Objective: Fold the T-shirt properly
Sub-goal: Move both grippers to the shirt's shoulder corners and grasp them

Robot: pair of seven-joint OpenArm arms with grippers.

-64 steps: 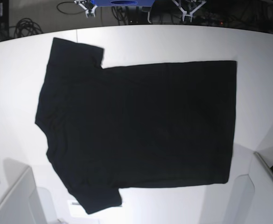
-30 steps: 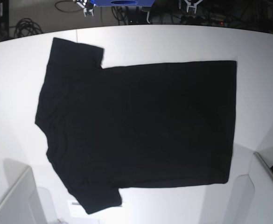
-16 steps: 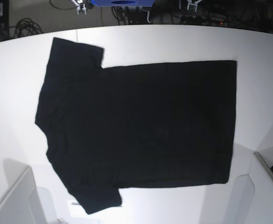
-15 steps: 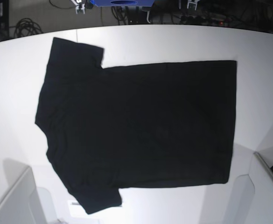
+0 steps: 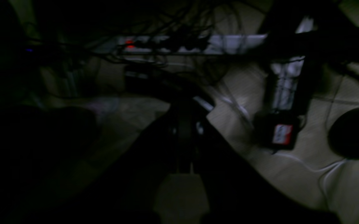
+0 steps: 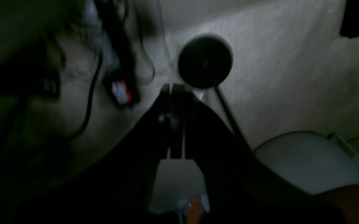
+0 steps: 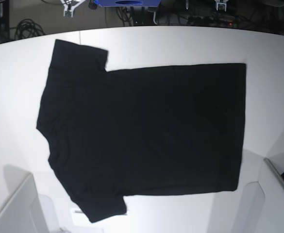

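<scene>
T-shirt (image 7: 146,131) flat, unfolded on table (image 7: 180,43); both grippers closed empty, off the table; next: reach a sleeve.

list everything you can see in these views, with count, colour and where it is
T-shirt: 1, black, spread flat on the table, sleeves toward the base view's left, hem toward its right
table: 1, white, under the T-shirt, fills most of the base view
cables: several, black, on the floor beyond the table's far edge
blue object: 1, blue, top edge of the base view, beyond the table
round base: 1, black, on the floor in the right wrist view
left gripper: 1, dark, shut, holding nothing, off the table over the floor
right gripper: 1, dark, shut, holding nothing, off the table over the floor
</scene>
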